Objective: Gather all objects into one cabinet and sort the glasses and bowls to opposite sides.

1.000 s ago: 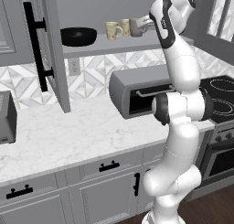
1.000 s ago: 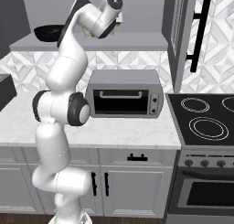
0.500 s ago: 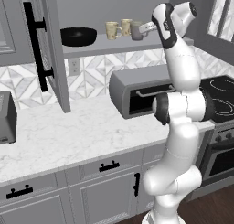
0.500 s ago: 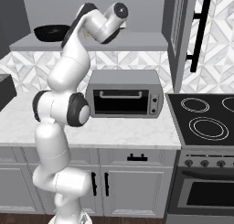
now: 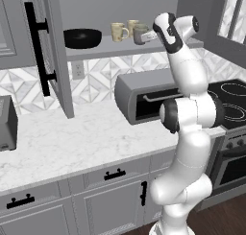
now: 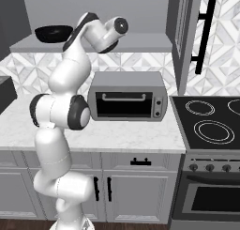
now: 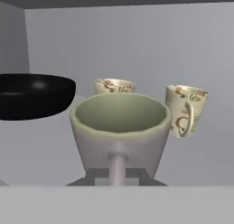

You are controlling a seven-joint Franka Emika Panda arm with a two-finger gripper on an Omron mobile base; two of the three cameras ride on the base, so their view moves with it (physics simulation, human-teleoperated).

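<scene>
My gripper (image 7: 117, 175) is shut on the handle of the grey-taupe mug (image 7: 119, 127), which stands upright just in front of the hand. In the left base view this mug (image 5: 140, 35) is at the front of the open upper cabinet's shelf (image 5: 101, 50), with the gripper (image 5: 150, 36) to its right. Two cream mugs (image 7: 114, 86) (image 7: 185, 109) stand behind it, and show on the shelf to its left (image 5: 118, 32) (image 5: 131, 27). The black bowl (image 7: 32, 95) sits at the shelf's left end (image 5: 82, 38) (image 6: 53, 33). I cannot tell whether the grey mug touches the shelf.
The cabinet's open door (image 5: 55, 52) with its black bar handle (image 5: 39, 49) hangs left of the shelf. A toaster oven (image 6: 126, 95) stands on the marble counter (image 5: 72, 138) below. The stove (image 6: 211, 123) is to the right, under another cabinet door (image 6: 187, 27).
The hand has come down a little with the grey mug, bringing it lower at the shelf front. The bowl and cream mugs have not moved.
</scene>
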